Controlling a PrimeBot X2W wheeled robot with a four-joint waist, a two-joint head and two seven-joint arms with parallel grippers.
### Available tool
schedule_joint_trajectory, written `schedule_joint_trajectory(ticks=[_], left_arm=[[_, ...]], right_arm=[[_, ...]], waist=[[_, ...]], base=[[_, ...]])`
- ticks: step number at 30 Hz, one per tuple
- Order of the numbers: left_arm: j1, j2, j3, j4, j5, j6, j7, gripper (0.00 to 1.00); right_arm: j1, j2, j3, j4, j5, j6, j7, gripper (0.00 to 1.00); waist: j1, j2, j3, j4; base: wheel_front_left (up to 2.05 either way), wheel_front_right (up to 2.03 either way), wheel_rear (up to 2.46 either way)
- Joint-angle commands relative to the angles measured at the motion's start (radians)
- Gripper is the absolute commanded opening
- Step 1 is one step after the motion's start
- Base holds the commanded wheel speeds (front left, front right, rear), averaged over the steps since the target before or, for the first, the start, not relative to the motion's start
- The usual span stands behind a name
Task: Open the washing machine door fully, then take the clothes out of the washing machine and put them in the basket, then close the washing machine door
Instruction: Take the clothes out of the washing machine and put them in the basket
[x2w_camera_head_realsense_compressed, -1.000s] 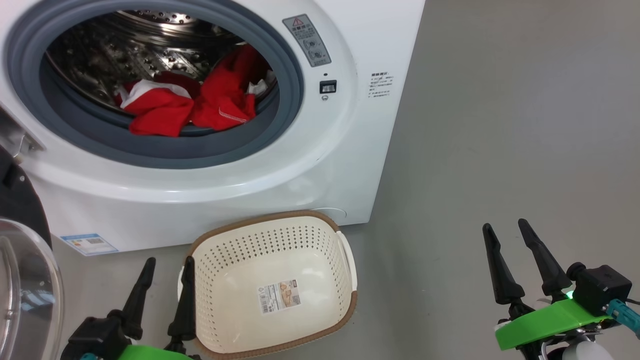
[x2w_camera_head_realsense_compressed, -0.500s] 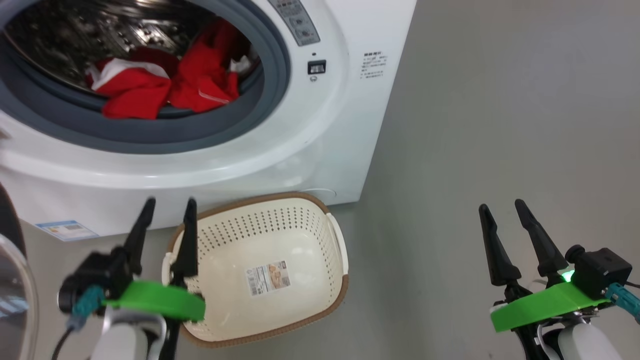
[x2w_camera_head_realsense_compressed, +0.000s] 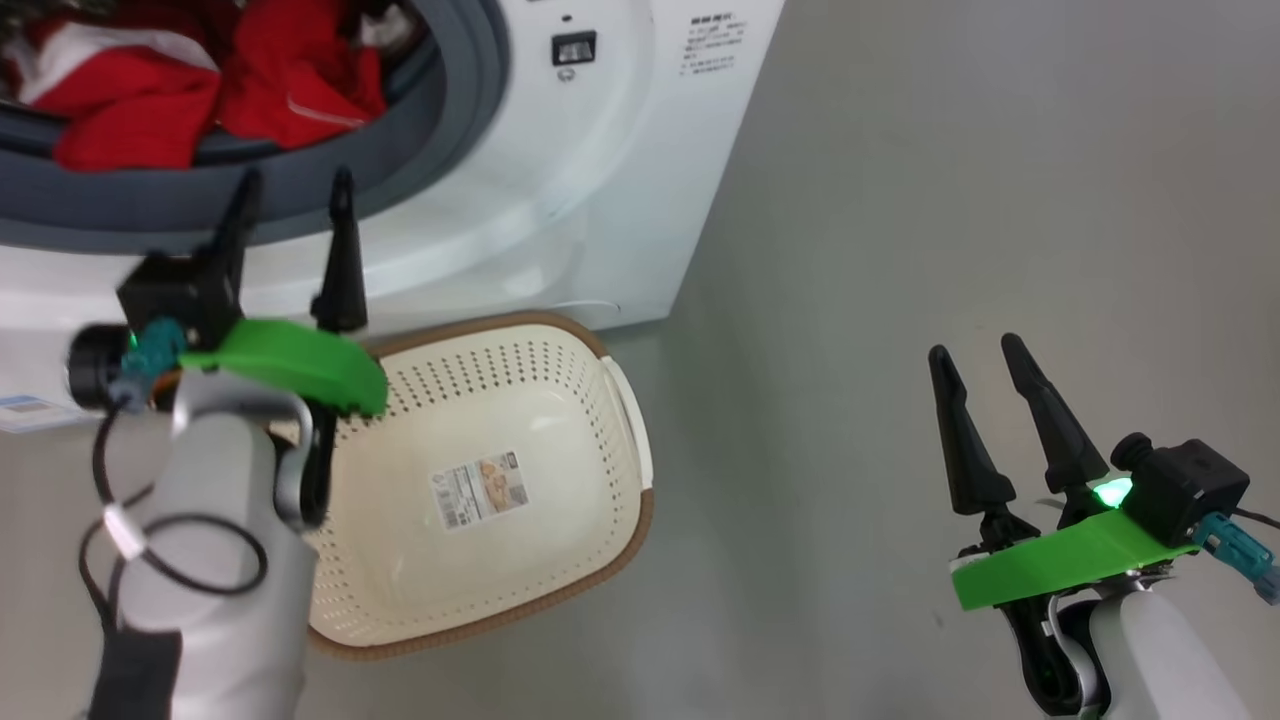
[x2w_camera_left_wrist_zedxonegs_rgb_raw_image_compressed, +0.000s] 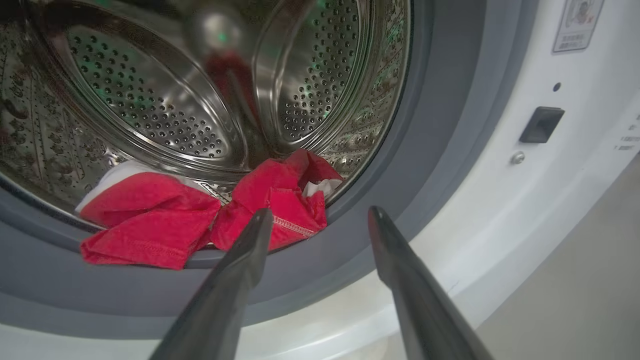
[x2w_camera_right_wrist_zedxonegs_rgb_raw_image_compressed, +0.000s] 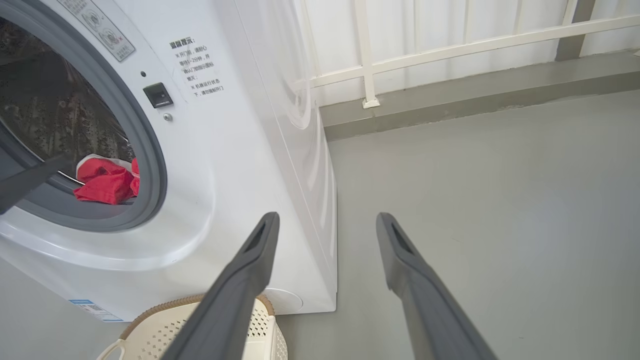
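Observation:
The red clothes (x2w_camera_head_realsense_compressed: 190, 90) lie at the front lip of the washing machine (x2w_camera_head_realsense_compressed: 560, 200), heaped on the grey gasket (x2w_camera_left_wrist_zedxonegs_rgb_raw_image_compressed: 440, 125); the left wrist view shows the clothes (x2w_camera_left_wrist_zedxonegs_rgb_raw_image_compressed: 200, 220) before the steel drum (x2w_camera_left_wrist_zedxonegs_rgb_raw_image_compressed: 150, 115). My left gripper (x2w_camera_head_realsense_compressed: 292, 182) is open, raised in front of the drum opening, just short of the clothes. The cream basket (x2w_camera_head_realsense_compressed: 500, 590) sits on the floor below the machine, with nothing but its label inside. My right gripper (x2w_camera_head_realsense_compressed: 975, 355) hangs open over bare floor at the right. The door is out of view.
Grey floor (x2w_camera_head_realsense_compressed: 950, 180) spreads to the right of the machine. A white railing (x2w_camera_right_wrist_zedxonegs_rgb_raw_image_compressed: 450, 45) and a low ledge run behind it. The basket's rim (x2w_camera_right_wrist_zedxonegs_rgb_raw_image_compressed: 165, 307) peeks in at the foot of the machine in the right wrist view.
My left arm has moved from beside the basket to the drum opening. The head camera has swung right and down, so the door slid out of view. The right gripper stayed put.

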Motion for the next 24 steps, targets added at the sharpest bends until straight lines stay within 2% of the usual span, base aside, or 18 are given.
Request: schedule_joint_trajectory(ticks=[1, 14, 24], left_arm=[[-0.045, 0.032, 0.032, 0.004, 0.01, 0.008, -0.008, 1.0], [-0.352, 0.103, 0.037, 0.233, 0.06, 0.043, -0.008, 1.0], [-0.495, 0.14, 0.024, 0.369, 0.08, 0.068, -0.008, 1.0]], right_arm=[[-0.019, -0.003, 0.021, -0.025, 0.013, 0.008, -0.006, 1.0], [-0.06, 0.01, 0.039, -0.034, 0.026, 0.008, -0.006, 1.0], [-0.09, 0.012, 0.055, -0.039, 0.04, 0.008, -0.006, 1.0]], waist=[[0.0, 0.0, 0.053, -0.036], [0.0, 0.0, 0.165, -0.084], [0.0, 0.0, 0.228, -0.119]], base=[[0.0, 0.0, 0.0], [0.0, 0.0, 0.0], [0.0, 0.0, 0.0]])
